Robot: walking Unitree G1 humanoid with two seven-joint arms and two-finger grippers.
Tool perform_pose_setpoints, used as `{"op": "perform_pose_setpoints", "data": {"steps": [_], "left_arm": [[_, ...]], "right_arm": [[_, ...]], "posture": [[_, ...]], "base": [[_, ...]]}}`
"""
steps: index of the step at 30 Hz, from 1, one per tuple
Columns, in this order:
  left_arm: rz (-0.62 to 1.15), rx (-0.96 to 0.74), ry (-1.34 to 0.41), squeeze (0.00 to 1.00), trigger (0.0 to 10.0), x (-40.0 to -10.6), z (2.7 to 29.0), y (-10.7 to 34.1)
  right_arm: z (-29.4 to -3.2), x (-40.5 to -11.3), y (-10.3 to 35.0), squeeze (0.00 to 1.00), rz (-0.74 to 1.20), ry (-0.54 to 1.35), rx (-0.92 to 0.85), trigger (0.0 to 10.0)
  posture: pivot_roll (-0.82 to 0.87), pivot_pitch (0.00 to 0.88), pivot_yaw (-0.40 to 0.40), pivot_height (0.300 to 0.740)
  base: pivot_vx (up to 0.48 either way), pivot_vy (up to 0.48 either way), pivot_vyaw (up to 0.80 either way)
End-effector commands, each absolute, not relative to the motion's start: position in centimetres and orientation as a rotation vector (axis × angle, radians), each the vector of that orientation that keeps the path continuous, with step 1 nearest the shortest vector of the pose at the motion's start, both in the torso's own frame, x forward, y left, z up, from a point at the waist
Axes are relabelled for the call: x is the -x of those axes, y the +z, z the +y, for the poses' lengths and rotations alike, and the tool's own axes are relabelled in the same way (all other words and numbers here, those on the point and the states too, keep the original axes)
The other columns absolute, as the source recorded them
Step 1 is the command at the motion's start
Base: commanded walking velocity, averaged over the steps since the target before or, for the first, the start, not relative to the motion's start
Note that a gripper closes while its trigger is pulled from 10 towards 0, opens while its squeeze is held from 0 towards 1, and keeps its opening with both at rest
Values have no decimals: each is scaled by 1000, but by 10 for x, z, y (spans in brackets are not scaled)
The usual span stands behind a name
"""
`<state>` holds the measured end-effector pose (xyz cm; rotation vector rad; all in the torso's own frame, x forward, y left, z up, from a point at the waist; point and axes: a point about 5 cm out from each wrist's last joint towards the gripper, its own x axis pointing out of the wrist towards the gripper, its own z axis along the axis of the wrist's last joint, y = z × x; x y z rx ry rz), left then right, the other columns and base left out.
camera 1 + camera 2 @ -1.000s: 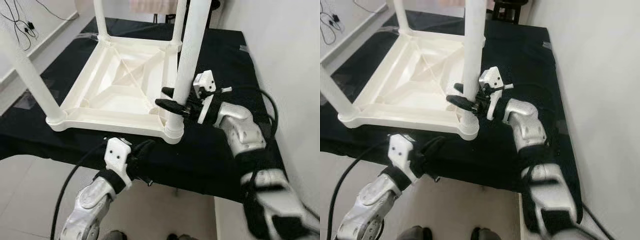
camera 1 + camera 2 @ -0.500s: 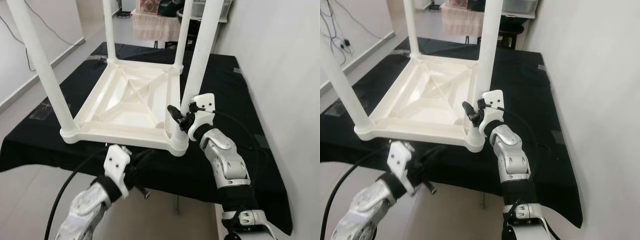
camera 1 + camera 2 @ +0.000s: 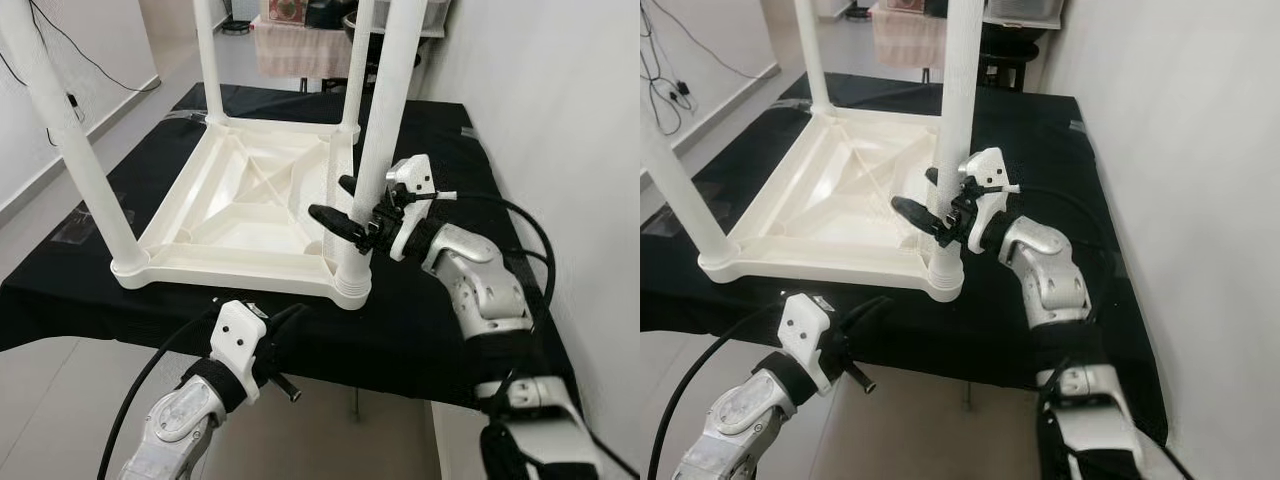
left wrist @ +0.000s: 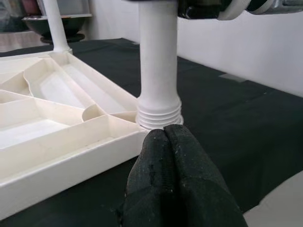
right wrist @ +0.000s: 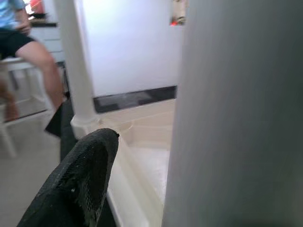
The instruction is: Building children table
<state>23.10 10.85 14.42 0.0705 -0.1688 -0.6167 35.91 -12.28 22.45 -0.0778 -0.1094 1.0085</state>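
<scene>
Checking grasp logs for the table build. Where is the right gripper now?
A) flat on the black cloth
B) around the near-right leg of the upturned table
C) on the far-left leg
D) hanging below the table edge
B: the right gripper has its black fingers on either side of the near-right leg, just above where it screws into the white table top, which lies upside down on the black cloth.

Right gripper [image 3: 345, 205] fingers spread; left gripper [image 4: 173, 182] fingers together.
</scene>
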Motion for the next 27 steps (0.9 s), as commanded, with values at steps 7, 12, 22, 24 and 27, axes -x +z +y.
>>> {"op": "perform_pose_setpoints", "data": {"steps": [7,12,22,24,27], "left_arm": [[-172,-77,-598,0,10000,-227,109,145],[-173,-77,-595,0,10000,-227,109,145],[-172,-68,-597,0,10000,-227,106,145],[-172,-67,-596,0,10000,-227,105,145],[-172,-63,-595,0,10000,-228,104,145]], "right_arm": [[-120,-368,219,0,-61,1101,74,0],[-116,-365,219,0,-53,1215,72,0],[-120,-372,219,0,-58,1206,67,0],[-124,-373,215,0,-47,1149,76,0],[-129,-374,180,0,65,730,143,0]], "posture": [[139,116,-58,740],[140,125,-58,740],[119,133,-73,740],[109,136,-74,740],[94,140,-79,740]], "base": [[0,0,0],[0,0,0],[0,0,0],[0,0,0],[0,0,0]]}}
